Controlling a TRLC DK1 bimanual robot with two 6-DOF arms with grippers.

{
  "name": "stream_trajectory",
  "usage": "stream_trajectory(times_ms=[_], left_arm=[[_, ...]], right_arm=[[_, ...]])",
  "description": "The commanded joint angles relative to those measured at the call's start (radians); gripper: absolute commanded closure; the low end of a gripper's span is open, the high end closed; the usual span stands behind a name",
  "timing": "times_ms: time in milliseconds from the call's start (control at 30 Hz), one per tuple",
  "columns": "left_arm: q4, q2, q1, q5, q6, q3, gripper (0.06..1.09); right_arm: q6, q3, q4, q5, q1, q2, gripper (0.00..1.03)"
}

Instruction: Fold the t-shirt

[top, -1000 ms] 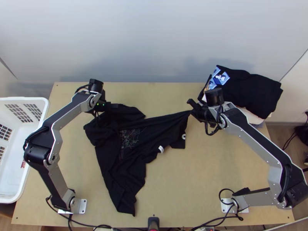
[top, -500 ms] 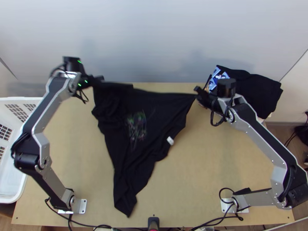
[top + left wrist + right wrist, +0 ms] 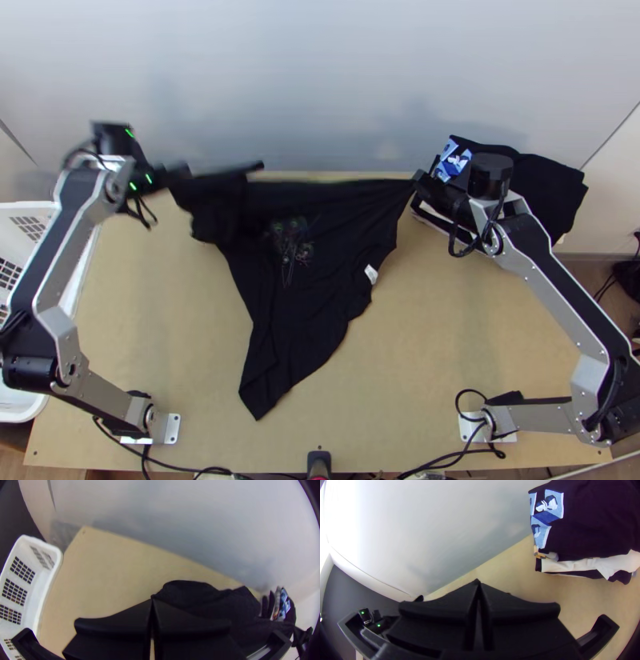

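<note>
Top view: noted black cloth t-shirt (image 3: 332, 248), stretched across far side of light wooden table (image 3: 448, 360), bunched near wide-fingered black left gripper (image 3: 152, 598); clamped there and in matching right gripper (image 3: 477, 582). Probably light, limp, crease-prone; best pinched at opposite corners.

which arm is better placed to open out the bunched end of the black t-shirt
Left, I'd say: the left arm grips the bunched end, while the right arm holds the opposite corner.

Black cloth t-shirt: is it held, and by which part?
Yes: the left gripper and the right gripper pinch the black t-shirt at opposite ends of its far edge; hem or sleeves, I cannot tell.
</note>
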Motion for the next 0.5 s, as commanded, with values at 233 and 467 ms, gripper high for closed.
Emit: stream_trajectory(times_ms=[233, 467], left_arm=[[-0.219, -0.135, -0.068, 0.065, 0.346, -0.535, 1.05], [-0.271, -0.158, -0.072, 0.283, 0.422, -0.535, 0.35]], right_arm=[[-0.006, -0.032, -0.033, -0.019, -0.035, -0.014, 1.00], [-0.002, -0.020, -0.041, -0.021, -0.028, 0.001, 1.00]])
